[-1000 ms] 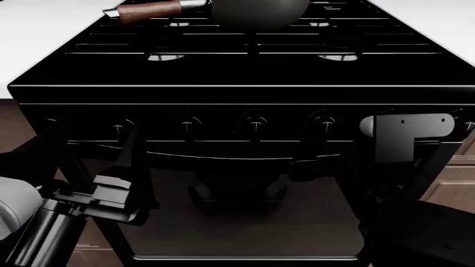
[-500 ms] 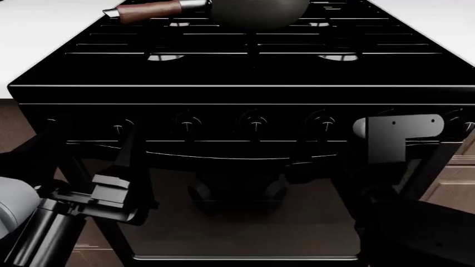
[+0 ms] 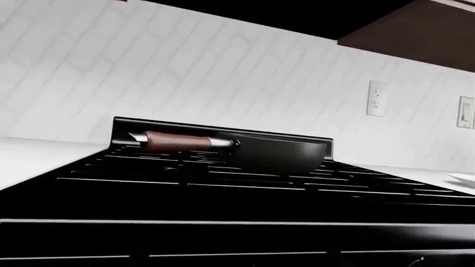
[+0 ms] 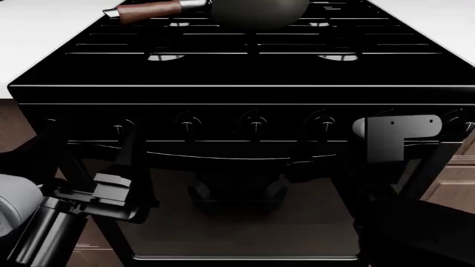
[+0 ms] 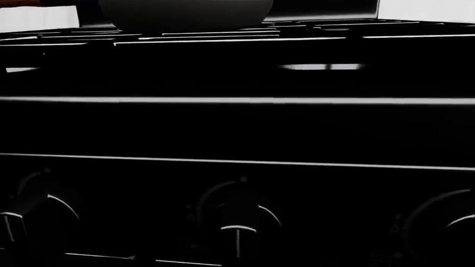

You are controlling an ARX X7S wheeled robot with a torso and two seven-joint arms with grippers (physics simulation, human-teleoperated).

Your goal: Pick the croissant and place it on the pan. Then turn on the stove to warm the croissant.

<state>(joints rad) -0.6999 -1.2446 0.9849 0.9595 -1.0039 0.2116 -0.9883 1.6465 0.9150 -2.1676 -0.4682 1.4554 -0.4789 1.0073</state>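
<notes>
The pan point(image 4: 256, 12) sits on the back burner of the black stove point(image 4: 237, 72), its wooden handle point(image 4: 148, 10) pointing left. It also shows in the left wrist view point(image 3: 278, 154). The croissant is not in view, and the pan's inside is hidden. My right gripper point(image 4: 361, 161) is close in front of the knob row, its dark fingers spread apart. The right wrist view has one knob point(image 5: 237, 222) dead ahead. My left gripper point(image 4: 93, 142) is open and empty, low in front of the stove's left end.
More knobs point(image 4: 255, 123) run along the stove's front above the oven door point(image 4: 237, 222). White counter point(image 4: 37, 33) flanks the stove. A white plate edge point(image 3: 464, 178) lies on the counter to the stove's right. Brown cabinets point(image 4: 453, 178) stand beside the oven.
My right wrist has shifted a little to the left along the knob row, then held still. The left arm has barely moved.
</notes>
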